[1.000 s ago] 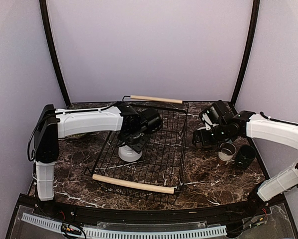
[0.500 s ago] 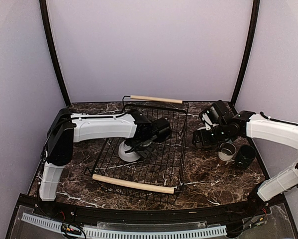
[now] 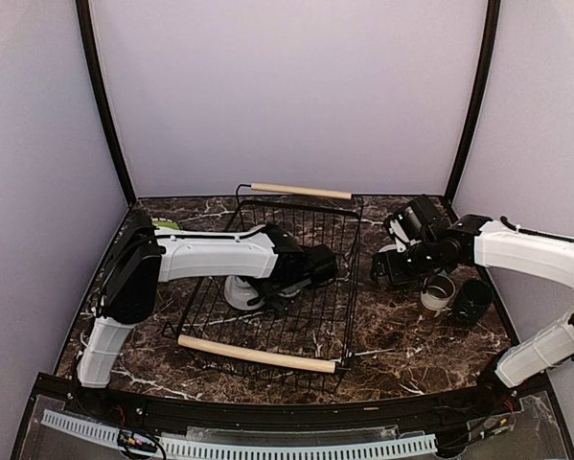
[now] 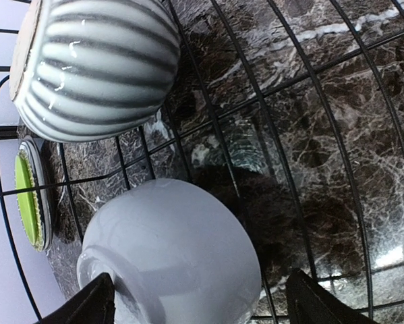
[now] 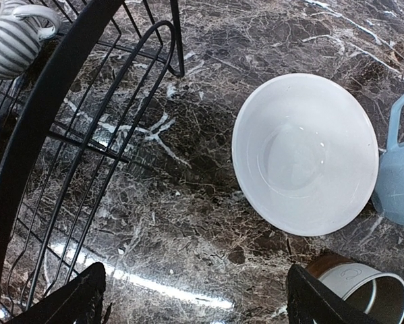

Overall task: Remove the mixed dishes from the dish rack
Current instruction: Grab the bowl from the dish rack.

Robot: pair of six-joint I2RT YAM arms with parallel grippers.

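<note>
On the dark marble desk (image 3: 401, 326) the dish rack (image 3: 258, 356) sits mid-desk, holding an overturned white bowl (image 4: 178, 250) just below the wide-open, empty left hand (image 4: 200, 307); glazed, slippery and breakable, it probably wants a firm pinch at its foot ring, the right hand (image 5: 202, 300) likewise open and empty

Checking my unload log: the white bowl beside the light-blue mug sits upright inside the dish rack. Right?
No. The white bowl beside the light-blue mug sits upright outside the dish rack, on the table, as the right wrist view shows.
</note>
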